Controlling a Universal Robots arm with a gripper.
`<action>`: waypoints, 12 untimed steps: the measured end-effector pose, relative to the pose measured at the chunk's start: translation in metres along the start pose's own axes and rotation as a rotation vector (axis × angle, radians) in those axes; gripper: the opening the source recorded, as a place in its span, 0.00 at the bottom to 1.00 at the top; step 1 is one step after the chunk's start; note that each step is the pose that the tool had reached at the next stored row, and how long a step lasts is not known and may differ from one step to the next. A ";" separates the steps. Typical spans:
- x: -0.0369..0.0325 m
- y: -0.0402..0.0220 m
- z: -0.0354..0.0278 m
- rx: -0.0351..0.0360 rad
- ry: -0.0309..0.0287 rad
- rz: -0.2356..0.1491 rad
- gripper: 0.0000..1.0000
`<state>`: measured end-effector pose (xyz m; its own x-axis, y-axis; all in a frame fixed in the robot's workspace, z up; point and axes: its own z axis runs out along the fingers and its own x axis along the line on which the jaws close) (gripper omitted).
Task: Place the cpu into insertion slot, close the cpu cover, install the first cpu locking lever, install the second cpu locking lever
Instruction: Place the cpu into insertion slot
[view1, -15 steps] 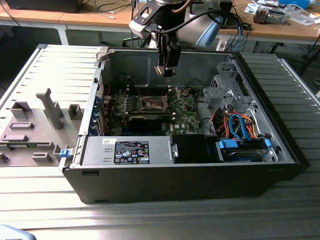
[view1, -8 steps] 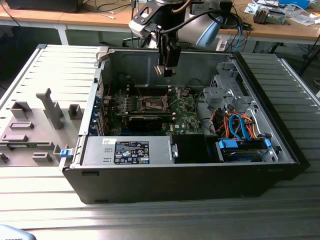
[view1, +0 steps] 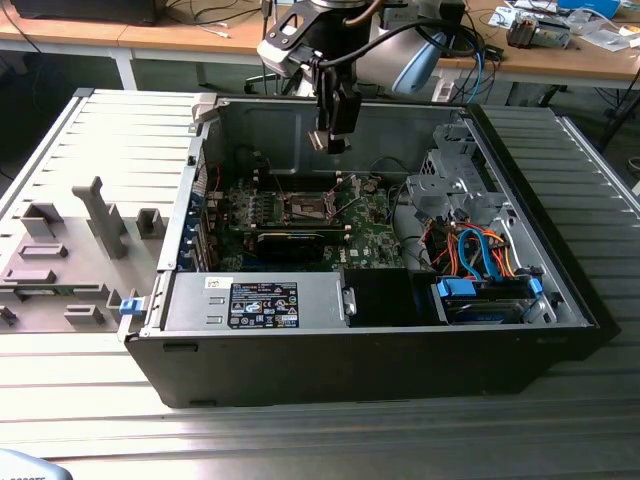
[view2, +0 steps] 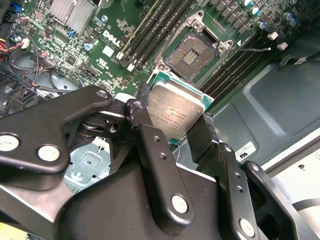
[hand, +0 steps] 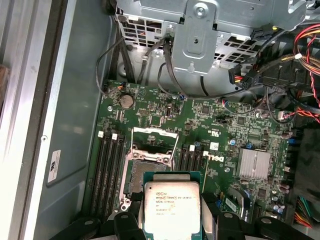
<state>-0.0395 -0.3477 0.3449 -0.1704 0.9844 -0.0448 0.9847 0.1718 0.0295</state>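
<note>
My pincer (view1: 330, 145) hangs inside the open computer case (view1: 300, 370), above the green circuit board (view1: 375, 235). Its two black fingers (view2: 137, 112) are clamped on opposite edges of the cpu (view2: 175, 112). The chip sits square between my fingertips, its silvery top showing in both wrist views, held clear of the board. The insertion slot (view2: 191, 54) lies uncovered on the board just beyond the chip, with long black memory slots (view2: 150, 30) along two of its sides.

Small print atop cpu (hand: 171, 210)
</note>
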 end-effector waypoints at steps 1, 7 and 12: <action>0.0000 0.0000 0.0000 0.0001 0.0000 0.002 0.55; 0.0000 0.0000 0.0000 0.0004 -0.0003 0.010 0.55; 0.0000 0.0000 0.0000 0.0006 -0.0004 0.015 0.55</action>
<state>-0.0395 -0.3477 0.3449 -0.1558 0.9868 -0.0448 0.9871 0.1572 0.0295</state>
